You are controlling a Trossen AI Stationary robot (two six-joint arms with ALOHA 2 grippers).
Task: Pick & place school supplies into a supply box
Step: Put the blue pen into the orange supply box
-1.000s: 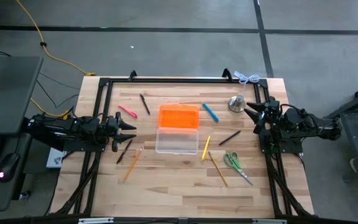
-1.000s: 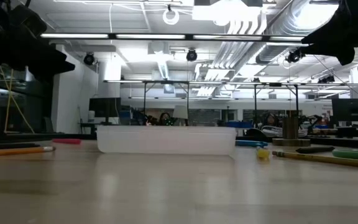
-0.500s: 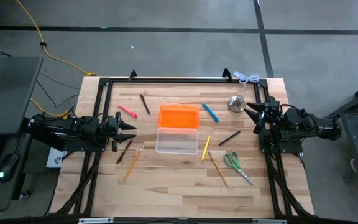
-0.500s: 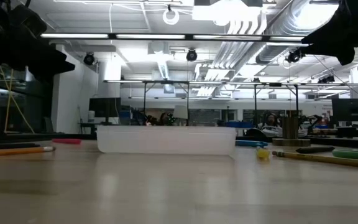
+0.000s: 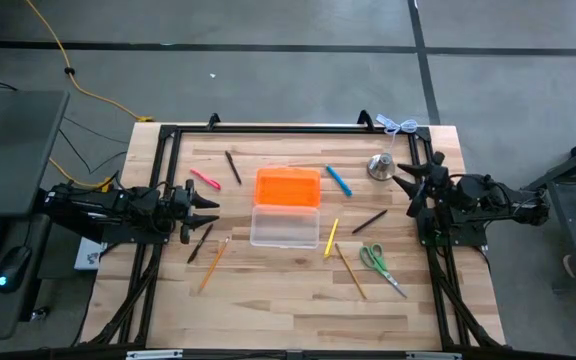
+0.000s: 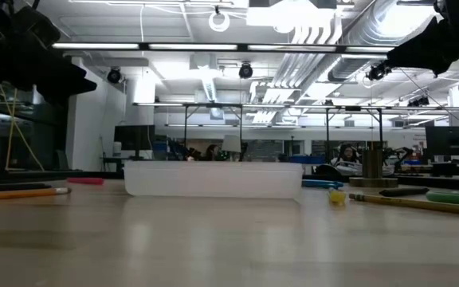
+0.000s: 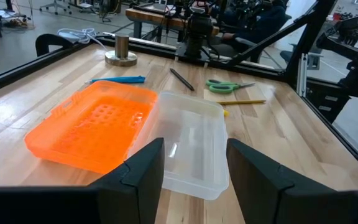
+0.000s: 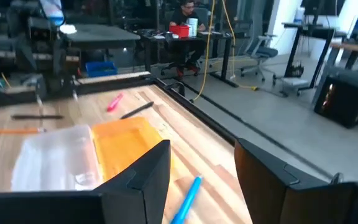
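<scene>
The supply box lies open at the table's middle, its clear tray (image 5: 285,226) on the near side and its orange lid (image 5: 288,187) flat on the wood beyond it. School supplies lie loose around it. To its left are a pink pen (image 5: 205,179), two black pens (image 5: 233,167) (image 5: 200,242) and an orange pencil (image 5: 213,262). To its right are a blue pen (image 5: 339,180), a black pen (image 5: 369,221), a yellow pencil (image 5: 331,237), a wooden pencil (image 5: 349,270) and green scissors (image 5: 378,263). My left gripper (image 5: 205,204) hovers open at the left edge. My right gripper (image 5: 408,183) hovers open at the right edge.
A silver bell-shaped metal object (image 5: 379,166) stands at the far right, just beyond my right gripper. A black frame (image 5: 288,128) runs along the table's far edge and down both sides. Bare wood stretches along the near edge (image 5: 288,320).
My right gripper has rolled about the line it points along, staying where it was above the right edge. Nothing on the table has moved.
</scene>
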